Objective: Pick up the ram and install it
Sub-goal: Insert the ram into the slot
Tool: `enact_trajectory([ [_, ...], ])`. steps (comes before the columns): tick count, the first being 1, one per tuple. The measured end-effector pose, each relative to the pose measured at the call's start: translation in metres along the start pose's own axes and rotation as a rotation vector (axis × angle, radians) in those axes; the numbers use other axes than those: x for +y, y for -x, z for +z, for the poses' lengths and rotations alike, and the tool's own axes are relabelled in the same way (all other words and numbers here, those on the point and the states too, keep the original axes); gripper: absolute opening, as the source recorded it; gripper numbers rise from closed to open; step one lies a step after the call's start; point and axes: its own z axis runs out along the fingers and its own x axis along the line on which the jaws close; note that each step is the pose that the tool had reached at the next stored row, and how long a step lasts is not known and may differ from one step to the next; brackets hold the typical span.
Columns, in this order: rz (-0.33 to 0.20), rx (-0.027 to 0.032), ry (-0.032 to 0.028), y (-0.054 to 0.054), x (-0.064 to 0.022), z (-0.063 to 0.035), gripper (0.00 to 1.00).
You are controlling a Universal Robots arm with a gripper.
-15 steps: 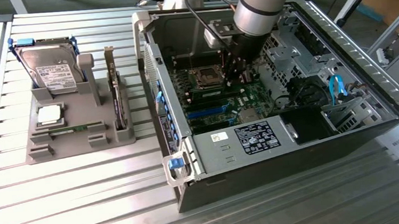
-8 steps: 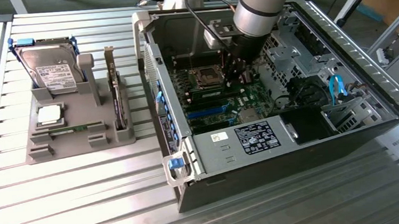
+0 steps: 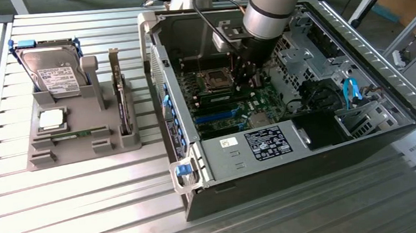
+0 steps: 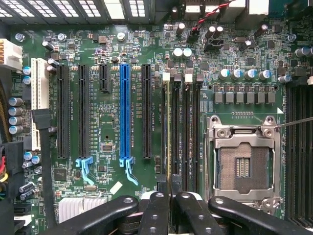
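I can read almost nothing here. The drive (image 3: 54,73), far left on the counter (image 3: 88,204), carries a white label with dark print too small for me to make out. The power supply (image 3: 269,142), at the near end of the case (image 3: 288,182), has a black label with white lines, also unreadable. White lettering runs beside the slots (image 4: 124,112) on the board (image 4: 110,117), too fine to read.

Case (image 3: 294,176) side is open, so the room above the CPU socket (image 4: 243,164) is free except for the arm (image 3: 270,8) dropping in just beside it. Gripper (image 4: 169,188), pinching the ram (image 4: 168,127) edge-on, takes up the space over the DIMM slots (image 4: 186,122) just beside the socket. Low expansion slots (image 4: 124,112) lie beyond those, capacitors (image 4: 244,74) stand near 1 socket end, and the case walls are further out.
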Motion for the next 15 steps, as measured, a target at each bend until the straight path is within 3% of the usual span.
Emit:
enact_trajectory([
  [3,0.0,-0.0001,0.0,0.0,0.0,0.0,0.19],
  [4,0.0,0.0001,0.0,0.0,-0.0003,-0.0024,0.19],
  [6,0.0,0.0001,0.0001,0.0,-0.0006,-0.0187,0.19],
  [15,0.0,0.0001,0.0,0.0,-0.0004,-0.0359,0.19],
])
